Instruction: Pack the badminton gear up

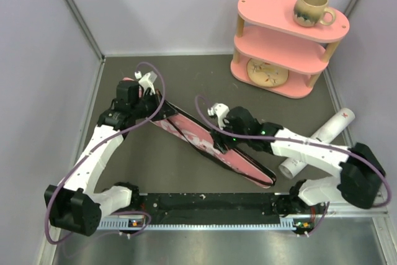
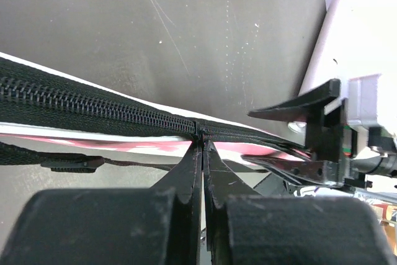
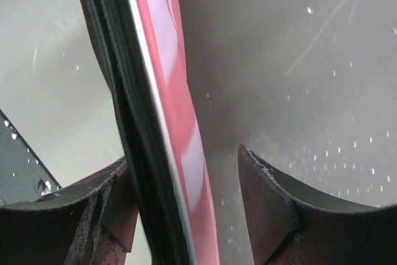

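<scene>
- the dark tabletop (image 1: 155, 166) carries everything, with both arms reaching in from the near edge
- pink three-tier shelf (image 1: 273, 5) sits in the far right corner, well apart from the action
- the pink racket bag (image 1: 186, 127) slopes diagonally across the middle of the tabletop, one end raised far-left, the other near-right
- the long white tube (image 1: 332, 125) lies on the tabletop right of the bag, partly under the right arm
- the right end effector (image 3: 181, 156) is over the middle of the bag, jaws apart and straddling the bag's edge, with a clear gap on one side, so not clamped on it
- left end effector (image 2: 200, 153) is at the bag's far-left end, jaws squeezed fully together with the tips right on the black zipper (image 2: 93, 107); honestly can't tell if a pull tab is pinched in there
- beige mug (image 1: 312, 8) sits on the shelf's top tier
</scene>
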